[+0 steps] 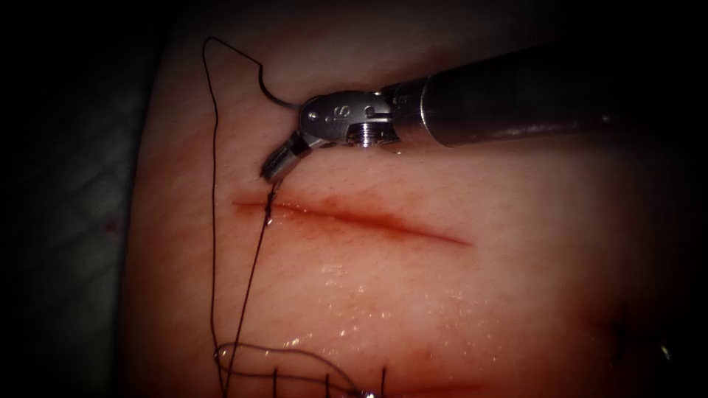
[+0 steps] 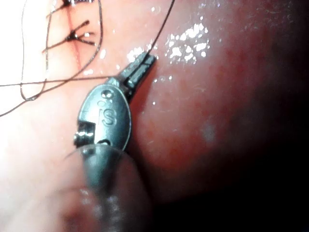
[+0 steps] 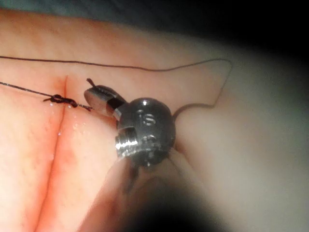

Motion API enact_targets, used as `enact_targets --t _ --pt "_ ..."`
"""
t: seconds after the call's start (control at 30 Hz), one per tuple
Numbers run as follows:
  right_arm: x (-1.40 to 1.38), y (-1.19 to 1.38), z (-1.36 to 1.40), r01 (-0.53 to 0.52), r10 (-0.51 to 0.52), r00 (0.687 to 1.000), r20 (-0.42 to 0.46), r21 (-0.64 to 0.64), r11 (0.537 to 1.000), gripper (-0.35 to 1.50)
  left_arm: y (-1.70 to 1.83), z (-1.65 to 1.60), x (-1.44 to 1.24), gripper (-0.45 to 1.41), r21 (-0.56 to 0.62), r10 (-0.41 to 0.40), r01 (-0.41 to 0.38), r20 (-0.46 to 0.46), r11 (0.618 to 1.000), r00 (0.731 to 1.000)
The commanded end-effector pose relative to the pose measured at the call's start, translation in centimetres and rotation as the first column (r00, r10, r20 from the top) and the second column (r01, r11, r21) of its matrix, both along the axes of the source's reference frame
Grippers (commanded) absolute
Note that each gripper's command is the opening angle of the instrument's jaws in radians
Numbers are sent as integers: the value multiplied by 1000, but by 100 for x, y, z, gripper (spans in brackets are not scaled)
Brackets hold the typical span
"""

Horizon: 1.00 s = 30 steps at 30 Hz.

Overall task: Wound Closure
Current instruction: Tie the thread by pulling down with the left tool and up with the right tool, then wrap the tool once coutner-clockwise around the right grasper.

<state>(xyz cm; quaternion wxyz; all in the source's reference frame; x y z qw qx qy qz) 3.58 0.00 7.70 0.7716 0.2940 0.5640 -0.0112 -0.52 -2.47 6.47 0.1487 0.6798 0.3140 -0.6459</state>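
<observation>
The cut [image 1: 369, 221] runs across the tissue [image 1: 442, 295], with a knot [image 1: 269, 202] at its left end. My right tool [image 1: 271, 171] comes in from the right and its jaws are shut on the thread just above that knot [image 3: 60, 100], a short tail sticking out past them. From the knot a taut strand [image 1: 247, 295] runs down toward the picture's bottom edge. My left tool [image 2: 143, 64] is shut on a strand of thread [image 2: 161, 26]. A thicker dark curve, apparently the needle [image 1: 274, 96], lies free on the tissue behind the right tool's wrist.
A long slack loop of thread [image 1: 212, 184] lies on the tissue left of the cut. Older stitches [image 1: 328, 379] cross a second line near the bottom edge and also appear by the left tool [image 2: 77, 35]. Wet fluid glistens below the cut [image 1: 354, 295].
</observation>
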Motion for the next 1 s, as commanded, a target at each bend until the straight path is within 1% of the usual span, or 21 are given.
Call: enact_targets --t 0.03,0.13,0.17,0.2,0.27,0.3,0.33,0.4,0.43,0.47,0.63,0.93,1.0 --pt "6 7 5 -11 11 1000 3 -17 1000 -35 -7 7 -6 -45 0 12 -12 -1 1000 1000" --pt "6 14 7 -37 37 999 20 -33 999 -35 -12 12 -8 -45 13 25 -25 -7 1000 1000" --pt "7 18 8 -52 53 998 31 -43 998 -35 -15 17 -12 -45 21 33 -32 -15 999 999" --pt "8 22 11 -71 74 996 48 -53 996 -35 -22 27 -16 -45 26 57 -57 -34 998 998" --pt "8 23 12 -78 82 995 54 -60 995 -35 -25 29 -16 -45 26 63 -62 -36 998 997" --pt "7 25 13 -85 89 994 60 -69 994 -35 -32 33 -16 -45 29 86 -85 -47 996 995" --pt "7 25 13 -85 89 994 60 -69 994 -35 -32 33 -16 -45 29 86 -85 -47 996 995" --pt "7 26 14 -91 96 993 64 -78 993 -35 -39 35 -12 -45 32 124 -122 -72 992 990" --pt "6 28 15 -93 98 993 64 -87 992 -35 -45 36 -6 -45 36 169 -166 -99 985 981" --pt "5 28 16 -97 103 992 68 -90 991 -35 -48 37 -2 -45 41 184 -181 -95 983 978" --pt "4 30 18 -107 116 990 78 -106 989 -35 -54 35 5 -45 45 203 -200 -86 979 975" --pt "4 27 19 -113 122 989 87 -110 988 -35 -52 28 2 -45 49 210 -206 -77 977 975" --pt "6 23 18 -106 115 990 82 -107 989 -35 -50 26 2 -45 50 217 -214 -74 976 973"
